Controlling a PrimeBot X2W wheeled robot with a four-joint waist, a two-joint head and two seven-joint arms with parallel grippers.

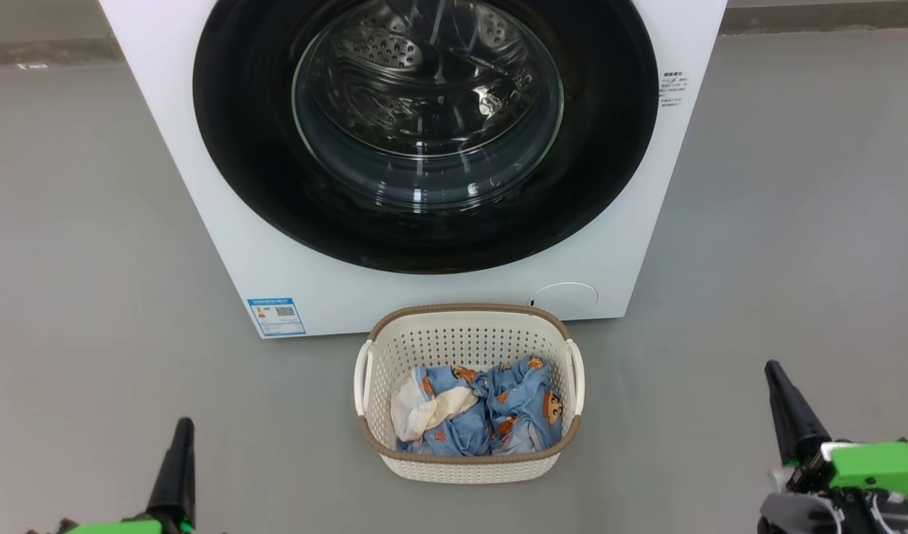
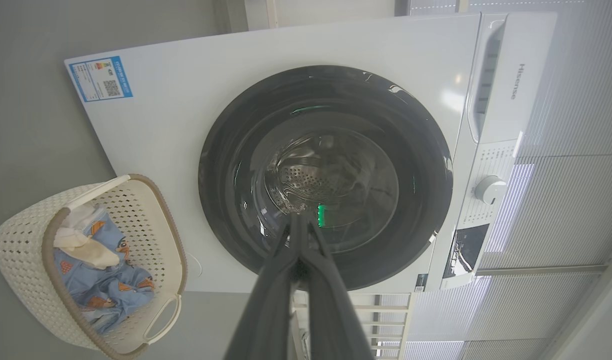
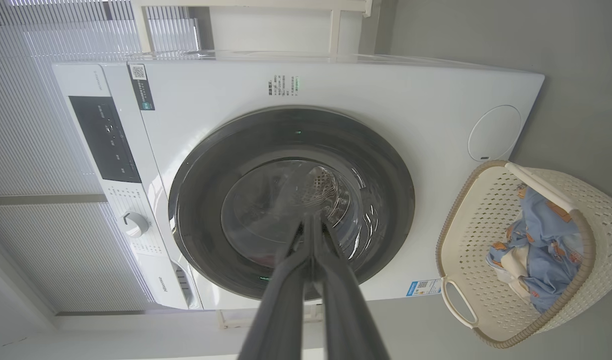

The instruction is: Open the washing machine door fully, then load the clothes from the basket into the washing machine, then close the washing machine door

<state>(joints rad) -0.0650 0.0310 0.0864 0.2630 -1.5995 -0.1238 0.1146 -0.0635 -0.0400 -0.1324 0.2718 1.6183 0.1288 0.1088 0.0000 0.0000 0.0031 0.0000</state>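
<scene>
grey floor (image 1: 90, 222) — pale slatted blinds (image 3: 36, 150)

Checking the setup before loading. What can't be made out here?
- Head view: the washing machine top is cut off by the upper edge.
- Head view: reflections on the door glass blur the drum inside.
- Head view: clothes lower in the basket are hidden by those on top.
- Sticker print: too small to read.

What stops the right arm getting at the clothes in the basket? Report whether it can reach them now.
Probably yes. The basket stands open-topped, the clothes lie uncovered inside, and bare floor lies between it and the right pincer. That pincer is shut, so it must open first.
</scene>
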